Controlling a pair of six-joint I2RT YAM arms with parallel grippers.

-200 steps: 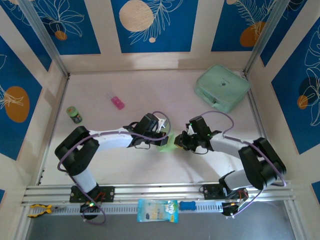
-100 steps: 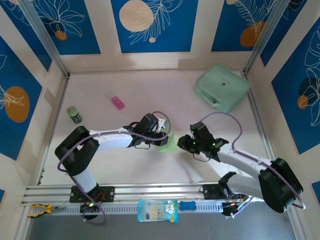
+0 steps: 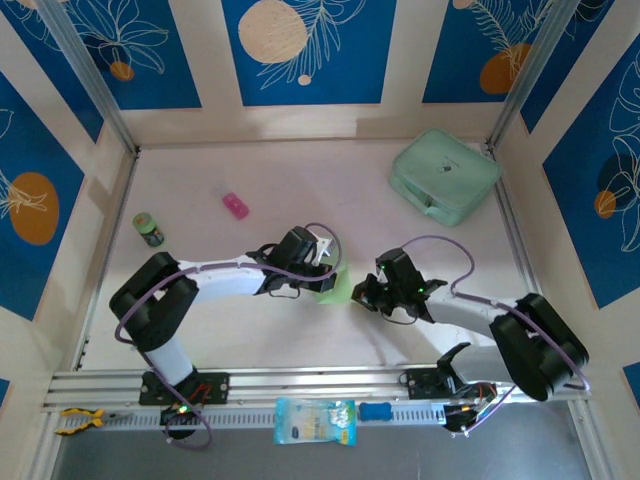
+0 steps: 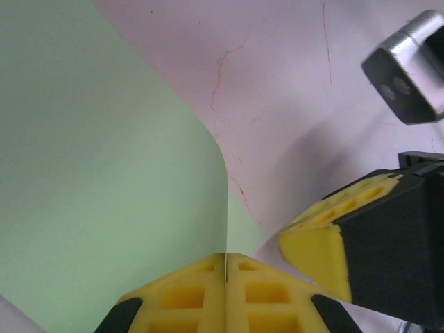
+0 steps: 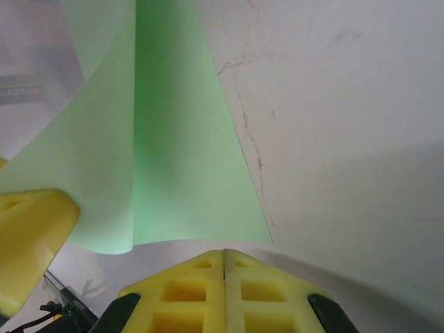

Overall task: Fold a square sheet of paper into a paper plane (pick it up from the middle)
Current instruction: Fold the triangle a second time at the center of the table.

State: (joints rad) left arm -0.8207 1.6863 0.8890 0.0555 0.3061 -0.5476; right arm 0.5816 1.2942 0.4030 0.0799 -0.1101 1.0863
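- Top external view: sheet of paper (image 3: 341,287) sits mid-frame, between left gripper (image 3: 333,272) and right gripper (image 3: 362,296).
- Left gripper is fully closed, pinching the paper's edge.
- Right gripper is closed too; the paper's edge lies just ahead, and any hold on it is unclear.

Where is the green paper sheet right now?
The paper sheet is mid-table in the top view, pinched by the left pincer, with the right pincer shut just to its right.

Far right: mint-green zip case (image 3: 444,175) | left: pink item (image 3: 235,205), green-lidded jar (image 3: 149,229) | near rail: clear pouch (image 3: 314,421), yellow-handled pliers (image 3: 80,421)
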